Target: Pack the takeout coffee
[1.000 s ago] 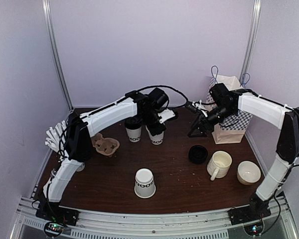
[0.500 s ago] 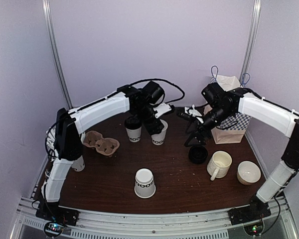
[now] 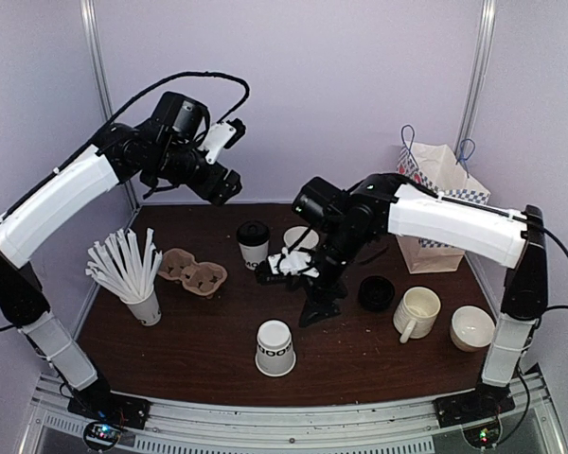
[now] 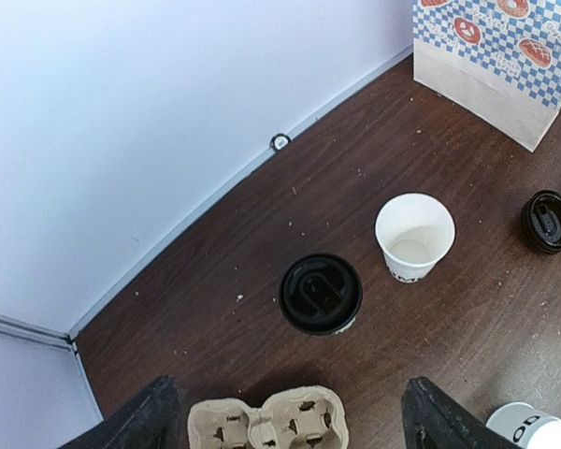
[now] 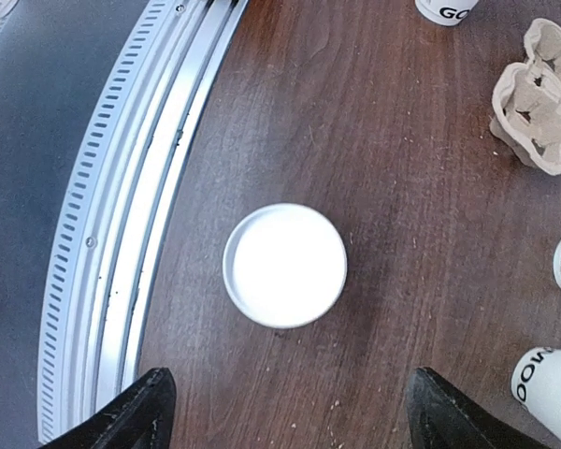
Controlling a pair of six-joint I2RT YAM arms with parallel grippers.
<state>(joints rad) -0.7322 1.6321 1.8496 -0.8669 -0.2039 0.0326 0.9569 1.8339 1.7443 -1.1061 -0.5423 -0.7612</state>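
Cup [image 3: 275,348] w/ "MOO" txt (upside-down)

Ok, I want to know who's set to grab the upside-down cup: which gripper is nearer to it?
Right. The right gripper hovers just above and behind the upside-down cup; the left gripper is high at the back left, far from it.

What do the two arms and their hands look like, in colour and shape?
The left arm and the right arm have white shells and black joints. A black cable loops above the left arm. The left hand and the right hand are black, each with two dark tapered fingers.
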